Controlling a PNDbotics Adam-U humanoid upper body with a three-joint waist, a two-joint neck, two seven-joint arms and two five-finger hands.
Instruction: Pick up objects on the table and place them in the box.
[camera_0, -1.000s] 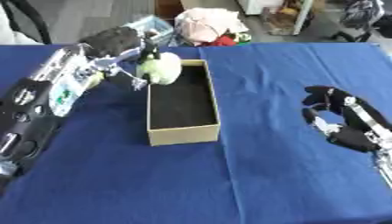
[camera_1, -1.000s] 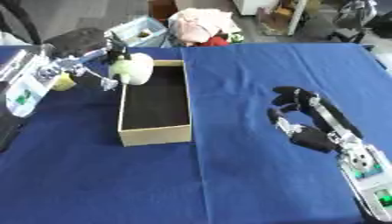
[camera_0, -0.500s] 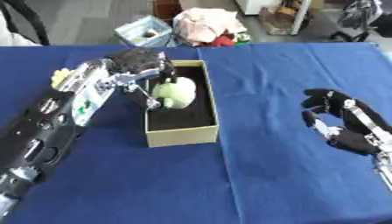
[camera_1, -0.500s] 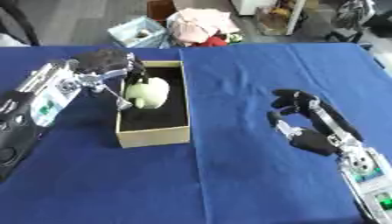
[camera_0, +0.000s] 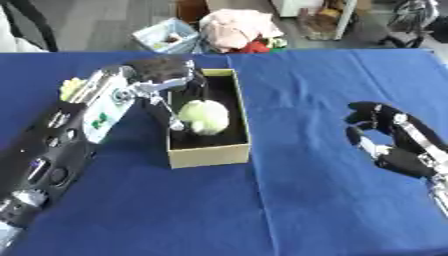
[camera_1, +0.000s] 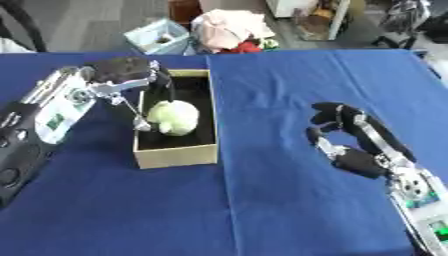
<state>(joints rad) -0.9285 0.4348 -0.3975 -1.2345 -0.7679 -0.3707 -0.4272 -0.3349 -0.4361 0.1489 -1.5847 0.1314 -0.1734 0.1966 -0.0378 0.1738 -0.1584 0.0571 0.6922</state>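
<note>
One soft, rounded pale-green object (camera_0: 205, 116), fuzzy like a plush toy, sits inside the narrow cardboard box (camera_0: 210, 152) just left of centre frame, over its dark lining. Smooth blue cloth covers the table (camera_0: 289, 200), with wide bare room right of the box and below it. My left hand (camera_0: 166, 82) reaches over the box's upper-left rim, fingers curled down against the plush. My right hand (camera_1: 346, 132) rests at right, fingers relaxed, holding nothing.
</note>
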